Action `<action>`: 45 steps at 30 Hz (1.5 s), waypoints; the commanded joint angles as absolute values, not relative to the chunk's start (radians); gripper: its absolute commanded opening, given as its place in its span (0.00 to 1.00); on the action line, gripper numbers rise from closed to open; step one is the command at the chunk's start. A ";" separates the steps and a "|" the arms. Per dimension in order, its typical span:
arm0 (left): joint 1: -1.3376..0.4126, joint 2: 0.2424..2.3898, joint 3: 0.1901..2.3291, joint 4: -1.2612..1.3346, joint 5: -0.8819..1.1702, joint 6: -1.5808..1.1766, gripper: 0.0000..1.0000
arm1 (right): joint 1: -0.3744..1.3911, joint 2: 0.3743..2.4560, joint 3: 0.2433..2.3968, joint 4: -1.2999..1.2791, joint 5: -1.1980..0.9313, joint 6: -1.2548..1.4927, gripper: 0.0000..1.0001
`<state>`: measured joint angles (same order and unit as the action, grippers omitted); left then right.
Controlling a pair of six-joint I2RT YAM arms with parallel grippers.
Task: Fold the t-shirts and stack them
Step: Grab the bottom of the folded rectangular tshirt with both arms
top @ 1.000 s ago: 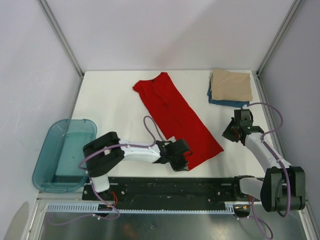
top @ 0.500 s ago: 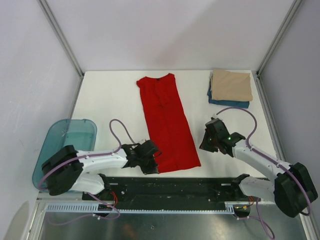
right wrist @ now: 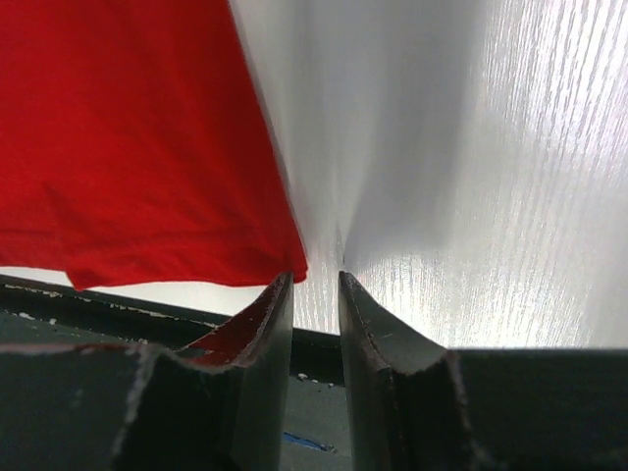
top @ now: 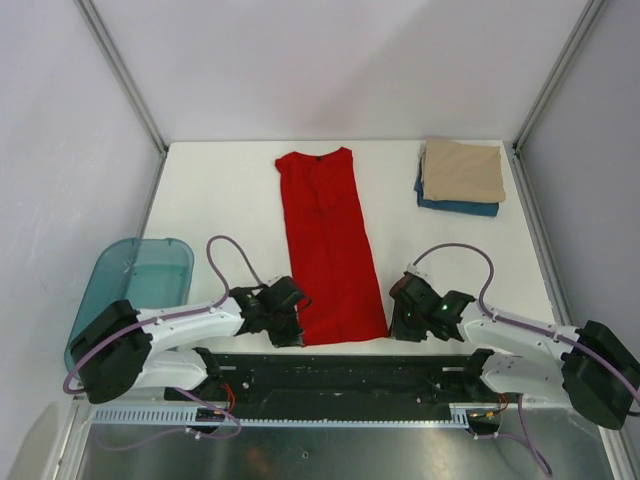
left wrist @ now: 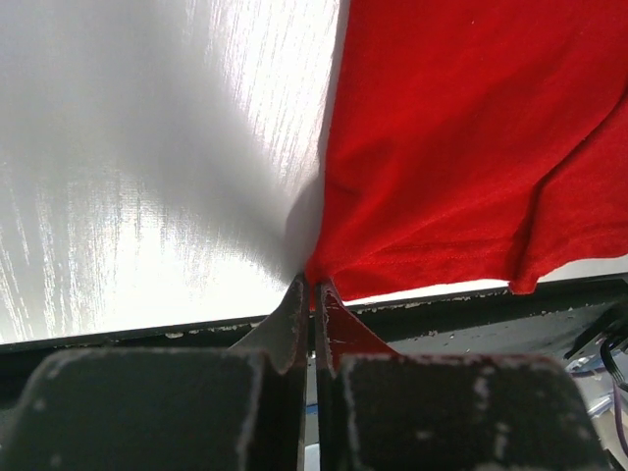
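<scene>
Since the earlier frames the bright red cloth t-shirt (top: 327, 245) has swung from a slant to lie straight up and down the overhead frame. The left arm has moved left in the picture with one corner of its hem, and the right arm has come lower, to the other corner.

It lies flat on the white desk (top: 220, 200) as a long narrow shape, with the collar toward the top centre and the hem at the lower centre, just above the black rail (top: 350, 368) along the desk's near edge.

The left end effector (top: 291, 322) (left wrist: 313, 287) is clamped on the hem's lower-left corner. In its wrist view the two fingers are pressed together with red cloth pinched at their tips, and small folds fan out from that point.

The right end effector (top: 402, 322) (right wrist: 315, 279) sits low at the hem's lower-right corner. Its fingers stand a narrow gap apart with bare desk showing between them. The shirt's corner lies just against the tip of the finger on the left of that view, and it is not gripped.

At the upper right of the overhead frame a tan cloth t-shirt folded into a rectangle (top: 462, 170) rests on a dark blue folded t-shirt (top: 458, 207), which shows only as a strip along the tan one's lower and left sides. A translucent teal plastic tub (top: 135, 290) sits at the left edge of the frame, well apart from all the shirts.
</scene>
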<state>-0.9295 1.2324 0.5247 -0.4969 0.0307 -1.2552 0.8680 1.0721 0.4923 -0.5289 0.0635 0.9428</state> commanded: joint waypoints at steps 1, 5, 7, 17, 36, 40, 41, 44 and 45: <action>-0.924 1.227 0.502 -0.562 0.025 -1.208 0.01 | 0.901 1.091 0.487 -0.484 0.093 1.015 0.30; -0.927 1.228 0.502 -0.562 0.041 -1.205 0.01 | 0.915 1.094 0.486 -0.481 0.112 1.030 0.31; -0.935 1.231 0.505 -0.562 0.046 -1.205 0.02 | 0.918 1.078 0.486 -0.487 0.120 1.036 0.31; -0.989 1.265 0.527 -0.561 0.060 -1.223 0.09 | 0.918 1.061 0.488 -0.495 0.146 1.032 0.33; -0.991 1.259 0.531 -0.562 0.061 -1.217 0.13 | 0.933 1.135 0.487 -0.460 0.157 1.025 0.34; -0.991 1.254 0.527 -0.562 0.062 -1.219 0.12 | 0.944 1.146 0.486 -0.473 0.165 1.032 0.33; -0.992 1.255 0.527 -0.562 0.062 -1.219 0.12 | 0.946 1.147 0.486 -0.472 0.166 1.033 0.33; -0.992 1.256 0.527 -0.561 0.063 -1.217 0.11 | 0.953 1.154 0.487 -0.467 0.166 1.037 0.31; -0.992 1.256 0.528 -0.561 0.064 -1.216 0.11 | 0.955 1.157 0.488 -0.463 0.163 1.040 0.30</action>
<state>-0.9798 1.2453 0.5297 -0.5041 0.0601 -1.2377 0.9401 1.1313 0.4881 -0.4507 0.1368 1.0206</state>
